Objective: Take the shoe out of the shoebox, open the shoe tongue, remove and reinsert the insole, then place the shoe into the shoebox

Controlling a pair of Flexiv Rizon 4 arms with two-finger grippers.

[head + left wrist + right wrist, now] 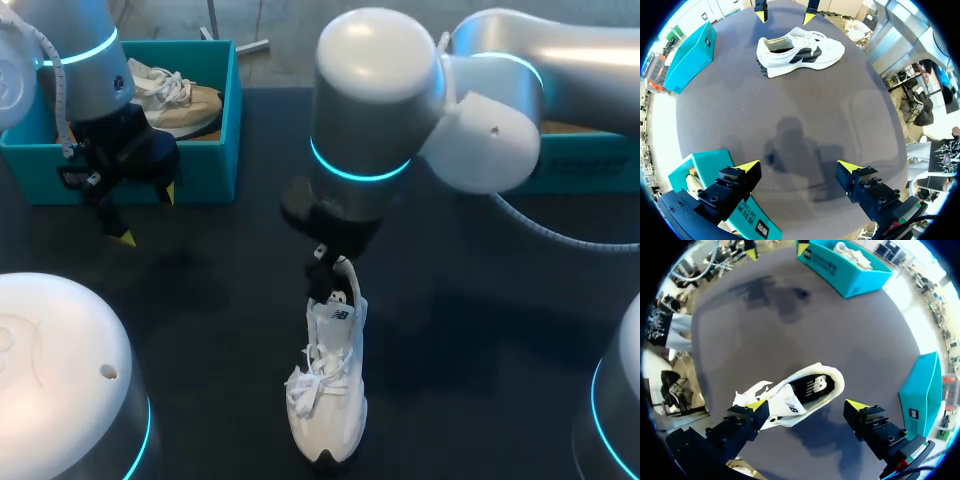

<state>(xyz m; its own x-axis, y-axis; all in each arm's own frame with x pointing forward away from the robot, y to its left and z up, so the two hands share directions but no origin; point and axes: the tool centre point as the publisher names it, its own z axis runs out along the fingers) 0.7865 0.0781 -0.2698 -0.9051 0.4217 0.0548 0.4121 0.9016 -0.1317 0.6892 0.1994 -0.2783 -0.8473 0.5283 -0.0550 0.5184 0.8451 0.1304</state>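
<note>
A white shoe (pixel 325 400) with a dark side mark lies on the black table (pixel 480 330), toe toward the front edge. In the right wrist view the white shoe (pixel 827 372) sits under my right gripper (pixel 807 405), which is open. One finger is beside the lifted tongue (pixel 785 407) and the other is clear of the heel. The dark insole (pixel 812 387) shows inside the shoe. My left gripper (pixel 148 215) hangs open and empty in front of the teal shoebox (pixel 215 150) at the back left. From the left wrist, the shoe (pixel 800 50) is far ahead of the left gripper (pixel 799 166).
The teal shoebox holds a second, beige shoe (pixel 180 100). Another teal box (pixel 590 165) stands at the back right, partly behind my right arm. Bare black table lies between the two grippers.
</note>
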